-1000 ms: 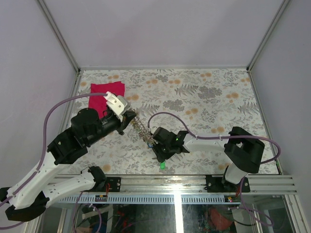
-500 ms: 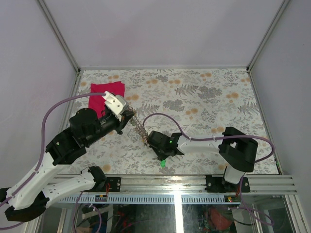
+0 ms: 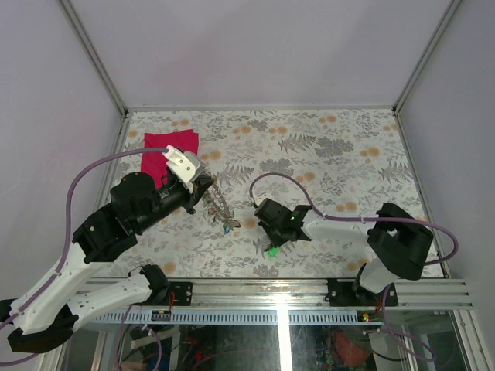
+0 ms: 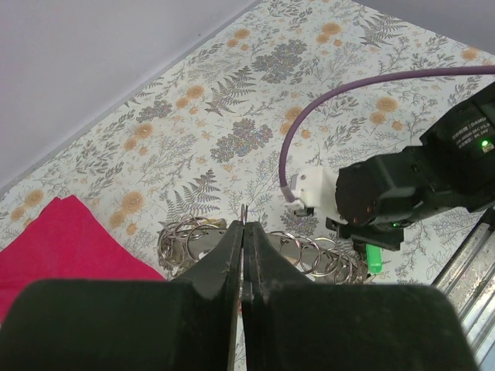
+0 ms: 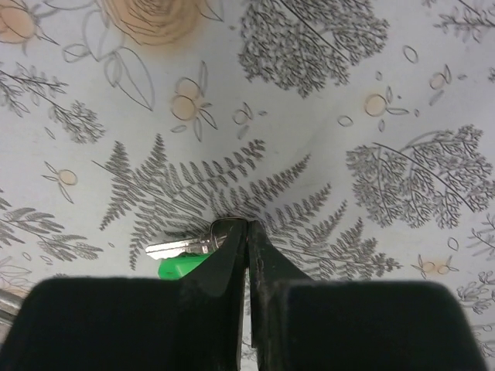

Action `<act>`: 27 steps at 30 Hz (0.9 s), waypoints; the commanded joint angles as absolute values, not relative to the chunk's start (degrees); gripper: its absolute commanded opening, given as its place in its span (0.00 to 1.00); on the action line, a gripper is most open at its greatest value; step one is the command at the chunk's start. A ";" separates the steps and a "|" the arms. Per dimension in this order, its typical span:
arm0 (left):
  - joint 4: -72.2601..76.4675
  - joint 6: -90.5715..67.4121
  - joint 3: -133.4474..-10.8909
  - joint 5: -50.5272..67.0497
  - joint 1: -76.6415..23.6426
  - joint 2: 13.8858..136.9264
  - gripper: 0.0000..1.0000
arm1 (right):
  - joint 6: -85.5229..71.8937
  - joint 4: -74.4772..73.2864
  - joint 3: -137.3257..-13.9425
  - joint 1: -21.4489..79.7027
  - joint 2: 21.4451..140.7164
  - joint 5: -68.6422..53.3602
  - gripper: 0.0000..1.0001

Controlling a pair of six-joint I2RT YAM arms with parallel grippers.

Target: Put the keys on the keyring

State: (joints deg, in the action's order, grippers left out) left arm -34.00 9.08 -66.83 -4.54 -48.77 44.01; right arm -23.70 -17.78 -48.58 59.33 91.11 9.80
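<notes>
The keyring (image 4: 244, 209) stands edge-on between the fingers of my left gripper (image 4: 244, 226), which is shut on it. A string of linked silver rings (image 4: 329, 255) hangs off it; the top view shows these rings (image 3: 220, 205) trailing from the left gripper (image 3: 205, 188) toward the table. A green-headed key (image 5: 179, 266) with a silver blade lies on the floral cloth. My right gripper (image 5: 248, 226) is shut on the small wire loop at the key's head. In the top view the right gripper (image 3: 272, 241) sits just right of the ring chain, with the green key (image 3: 272, 251) under it.
A red cloth (image 3: 166, 151) lies at the back left, behind the left arm. The right arm's purple cable (image 3: 282, 182) loops over the middle of the floral table cover (image 3: 348, 147). The metal front rail (image 3: 309, 290) runs along the near edge.
The right gripper has closed on the green key and shifted to the right, away from the ring chain. The left gripper stays shut on the keyring in the same spot.
</notes>
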 commanded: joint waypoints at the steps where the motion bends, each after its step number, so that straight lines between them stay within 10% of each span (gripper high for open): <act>1: -29.90 9.80 -69.27 -5.22 -48.97 43.07 0.00 | -22.75 -16.80 -46.26 56.98 85.09 5.39 0.05; 9: -29.79 9.48 -69.11 -4.49 -48.96 43.51 0.00 | -24.53 -17.32 -45.66 55.33 81.38 4.24 0.39; 27: -28.92 9.23 -68.64 -3.56 -48.98 44.08 0.00 | -20.66 -22.69 -47.80 57.13 85.21 3.05 0.46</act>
State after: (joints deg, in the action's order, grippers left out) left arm -33.98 9.06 -66.83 -4.05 -48.77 44.51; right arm -22.61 -20.62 -45.39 55.75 83.44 0.84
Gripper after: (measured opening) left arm 0.010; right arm 0.458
